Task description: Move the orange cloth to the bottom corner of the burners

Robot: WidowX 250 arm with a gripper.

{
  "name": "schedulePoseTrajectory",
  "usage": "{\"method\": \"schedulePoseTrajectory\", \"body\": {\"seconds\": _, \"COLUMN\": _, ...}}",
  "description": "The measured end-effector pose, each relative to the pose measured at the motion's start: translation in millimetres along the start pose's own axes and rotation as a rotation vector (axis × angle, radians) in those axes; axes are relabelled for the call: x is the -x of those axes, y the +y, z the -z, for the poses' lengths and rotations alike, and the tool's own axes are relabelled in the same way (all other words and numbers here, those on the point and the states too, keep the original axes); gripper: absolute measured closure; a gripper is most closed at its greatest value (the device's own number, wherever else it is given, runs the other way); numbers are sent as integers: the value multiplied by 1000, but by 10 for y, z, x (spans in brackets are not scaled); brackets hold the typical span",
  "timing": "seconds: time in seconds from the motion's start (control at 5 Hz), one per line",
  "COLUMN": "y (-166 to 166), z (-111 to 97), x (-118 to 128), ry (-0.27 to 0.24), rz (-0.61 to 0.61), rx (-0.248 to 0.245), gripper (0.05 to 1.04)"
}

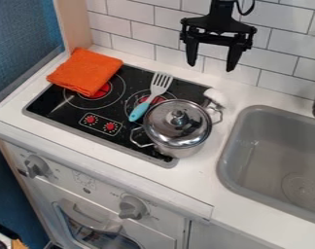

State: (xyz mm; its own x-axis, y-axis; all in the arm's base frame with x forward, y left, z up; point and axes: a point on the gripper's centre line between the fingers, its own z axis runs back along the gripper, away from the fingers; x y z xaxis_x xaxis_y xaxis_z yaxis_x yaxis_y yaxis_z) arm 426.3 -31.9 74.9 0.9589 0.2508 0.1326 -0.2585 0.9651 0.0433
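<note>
Camera view: the black gripper (211, 67) hangs at the top, right of centre, in front of the white tiled wall (137, 29), its two fingers pointing down and standing wide apart with open space between them. The orange cloth (85, 71), folded into a thick, roughly square pad, lies at the upper left corner of the black stove top (53, 104), covering part of the left burner (98, 91) and reaching over the stove's edge onto the white worktop (215, 170). To its right, a spatula (144, 104) with a pale slotted head and a turquoise handle lies slantwise across the right burner (153, 100), its handle end towards the lower left. Just beside it, a shiny metal pot (176, 129) with a knobbed lid and two side handles stands upright at the stove's right side. Behind the pot is a small white object (215, 96), too indistinct to name. Two red dials (90, 118) mark the near left part of the stove top. Farther right, a grey sink (230, 146) is set into the worktop, and two grey knobs (132, 207) stand out from the white front below the stove.
</note>
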Motion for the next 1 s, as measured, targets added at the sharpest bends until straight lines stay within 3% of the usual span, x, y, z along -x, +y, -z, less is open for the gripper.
{"method": "schedulePoseTrajectory", "body": {"seconds": 0.2, "y": 10, "z": 202, "x": 57, "ry": 49, "rz": 8, "rx": -18, "gripper": 83}}
{"method": "schedulePoseTrajectory", "body": {"seconds": 0.4, "y": 60, "z": 245, "x": 61, "ry": 71, "rz": 103, "rx": -39, "gripper": 83}}
{"method": "schedulePoseTrajectory", "body": {"seconds": 0.6, "y": 282, "z": 298, "x": 31, "ry": 66, "rz": 31, "rx": -41, "gripper": 83}}
{"method": "schedulePoseTrajectory", "body": {"seconds": 1.0, "y": 807, "z": 24, "x": -57, "ry": -26, "rz": -171, "rx": -12, "gripper": 83}}
